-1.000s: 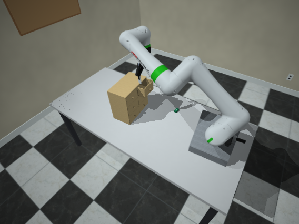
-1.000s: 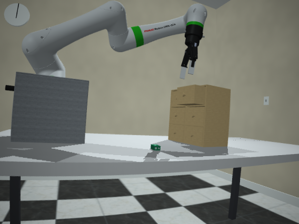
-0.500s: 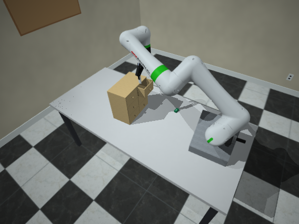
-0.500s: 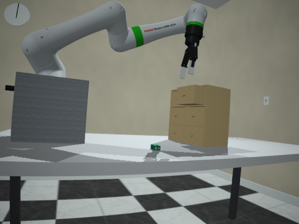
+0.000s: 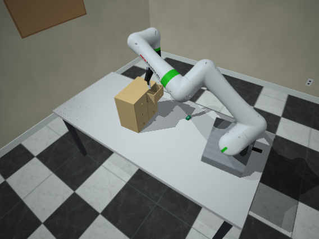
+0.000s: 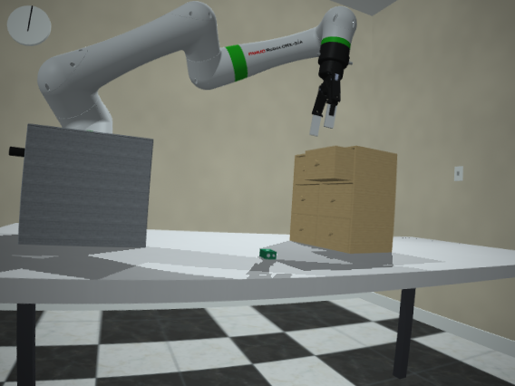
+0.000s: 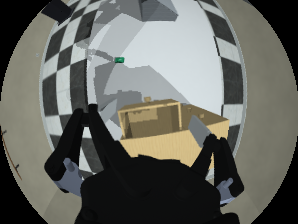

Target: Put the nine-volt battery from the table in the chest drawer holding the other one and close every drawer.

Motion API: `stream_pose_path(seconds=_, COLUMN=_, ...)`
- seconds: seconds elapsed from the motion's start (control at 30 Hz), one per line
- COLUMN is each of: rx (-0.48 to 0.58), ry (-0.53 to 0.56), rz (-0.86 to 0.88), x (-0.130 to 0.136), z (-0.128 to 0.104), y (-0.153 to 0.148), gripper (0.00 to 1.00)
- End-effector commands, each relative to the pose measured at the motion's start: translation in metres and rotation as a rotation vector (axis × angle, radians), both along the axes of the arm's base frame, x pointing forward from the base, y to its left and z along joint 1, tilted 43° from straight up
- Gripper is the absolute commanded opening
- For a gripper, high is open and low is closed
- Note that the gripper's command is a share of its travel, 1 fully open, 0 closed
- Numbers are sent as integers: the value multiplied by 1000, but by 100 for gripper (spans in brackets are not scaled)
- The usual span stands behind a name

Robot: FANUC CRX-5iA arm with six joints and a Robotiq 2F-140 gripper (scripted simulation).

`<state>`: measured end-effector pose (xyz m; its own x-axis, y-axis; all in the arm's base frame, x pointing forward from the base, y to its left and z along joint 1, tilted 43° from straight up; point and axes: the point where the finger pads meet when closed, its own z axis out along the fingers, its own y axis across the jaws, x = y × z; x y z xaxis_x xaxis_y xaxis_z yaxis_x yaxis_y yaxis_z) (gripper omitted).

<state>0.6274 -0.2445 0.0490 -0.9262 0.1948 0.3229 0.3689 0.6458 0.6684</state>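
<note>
The small wooden chest [image 5: 137, 105] stands on the white table, also in the exterior view [image 6: 344, 199]. One top drawer [image 5: 155, 92] is pulled out; in the wrist view [image 7: 154, 119] its inside looks empty. The other drawers are pushed in. The green nine-volt battery [image 5: 188, 118] lies on the table between the chest and the arm's base, also in the exterior view [image 6: 267, 254] and small in the wrist view [image 7: 120, 60]. My gripper [image 6: 322, 126] is open and empty, hanging a little above the open drawer [image 6: 323, 165], fingers pointing down.
The arm's grey base block [image 5: 230, 148] stands at the table's right end in the top view, at the left in the exterior view [image 6: 83, 188]. The table's edges run close behind the chest.
</note>
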Motion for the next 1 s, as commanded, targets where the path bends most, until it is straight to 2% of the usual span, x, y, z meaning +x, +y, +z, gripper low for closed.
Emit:
stream_pose_path(seconds=0.0, rx=0, ry=0, rz=0, x=0, z=0, y=0, gripper=100)
stream_pose_path(seconds=0.53, rx=-6, ry=-29, rz=16, x=-9, z=7, y=-6, gripper=100)
stream_pose_path(seconds=0.67, rx=-17, ry=-84, rz=45, x=-26, z=19, y=-17, gripper=100)
stream_pose_path(seconds=0.97, rx=-55, ry=-265, rz=144, x=-83, z=59, y=-53, gripper=100)
